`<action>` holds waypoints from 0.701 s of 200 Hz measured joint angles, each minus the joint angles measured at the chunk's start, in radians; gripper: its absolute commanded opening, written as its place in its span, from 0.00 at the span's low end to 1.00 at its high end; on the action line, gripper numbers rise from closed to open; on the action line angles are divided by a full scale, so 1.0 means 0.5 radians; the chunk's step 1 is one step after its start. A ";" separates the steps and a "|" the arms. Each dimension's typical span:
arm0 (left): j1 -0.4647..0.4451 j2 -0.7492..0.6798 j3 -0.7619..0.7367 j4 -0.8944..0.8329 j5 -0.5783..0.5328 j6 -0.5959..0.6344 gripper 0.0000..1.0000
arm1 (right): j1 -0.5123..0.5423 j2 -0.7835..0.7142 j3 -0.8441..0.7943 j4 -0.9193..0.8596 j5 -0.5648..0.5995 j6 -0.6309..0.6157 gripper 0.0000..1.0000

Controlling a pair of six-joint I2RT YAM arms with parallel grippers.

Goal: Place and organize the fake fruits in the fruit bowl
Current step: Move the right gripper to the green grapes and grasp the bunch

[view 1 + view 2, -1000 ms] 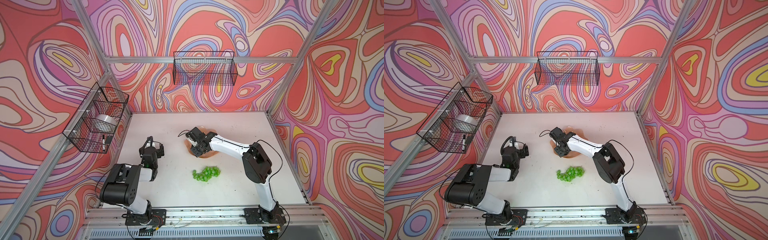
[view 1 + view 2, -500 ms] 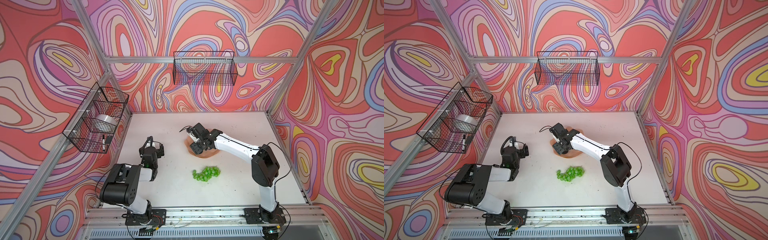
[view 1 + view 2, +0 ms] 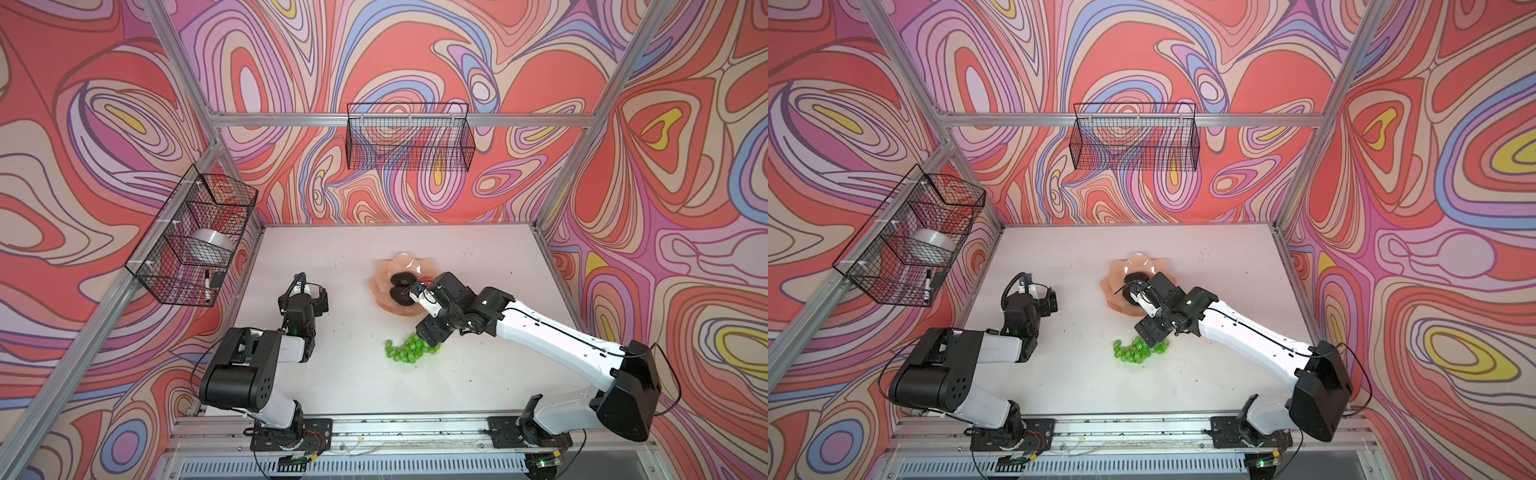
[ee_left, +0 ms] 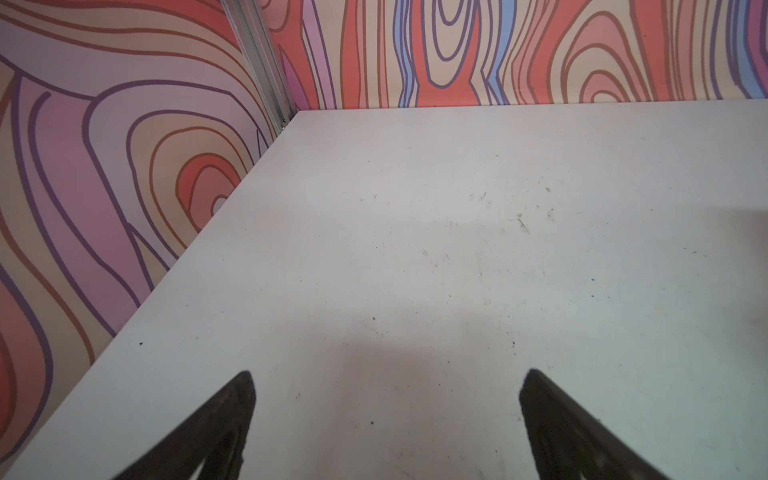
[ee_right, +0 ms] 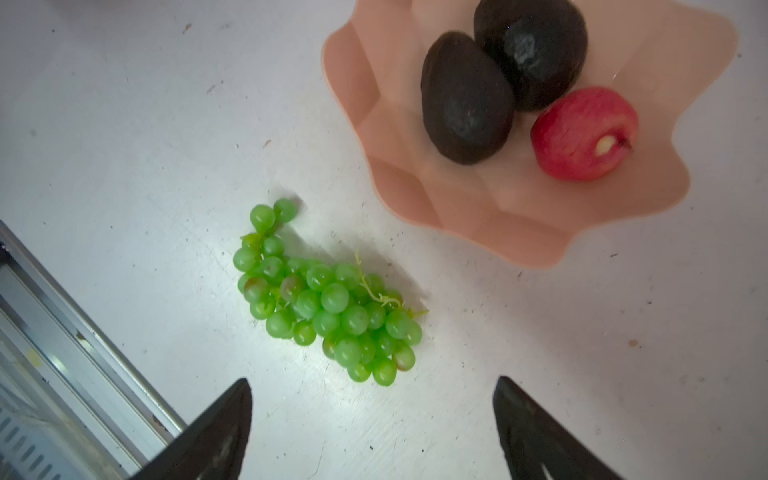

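Observation:
The peach-pink fruit bowl (image 3: 388, 266) (image 3: 1138, 262) (image 5: 519, 232) stands mid-table. Inside it lie two dark avocados (image 5: 465, 112) (image 5: 532, 50) side by side, with the red apple (image 5: 582, 133) touching them. The bunch of green grapes (image 3: 405, 351) (image 3: 1133, 353) (image 5: 328, 299) lies on the table in front of the bowl. My right gripper (image 3: 430, 332) (image 3: 1152, 330) (image 5: 374, 382) hovers open over the right end of the grapes, with nothing between its fingers. My left gripper (image 3: 309, 286) (image 3: 1036, 293) (image 4: 386, 374) is open over bare table at the left.
A black wire basket (image 3: 409, 137) hangs on the back wall. Another wire basket (image 3: 195, 237) on the left wall holds a tape roll and a marker. An aluminium rail (image 3: 374, 428) (image 5: 83, 332) runs along the table's front edge.
My right gripper has pulled back from over the bowl toward the front and now stands above the grapes, with its jaws wider apart. The left arm has not moved.

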 measured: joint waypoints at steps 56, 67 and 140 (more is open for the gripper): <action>0.000 -0.001 0.000 0.000 -0.001 0.000 1.00 | 0.088 0.127 -0.156 0.048 0.046 0.014 0.93; 0.000 0.000 0.000 0.000 0.000 0.000 1.00 | 0.089 0.187 -0.156 0.080 0.060 -0.002 0.93; 0.000 -0.001 0.000 -0.001 0.000 0.000 1.00 | 0.088 0.494 -0.150 0.298 0.058 -0.174 0.91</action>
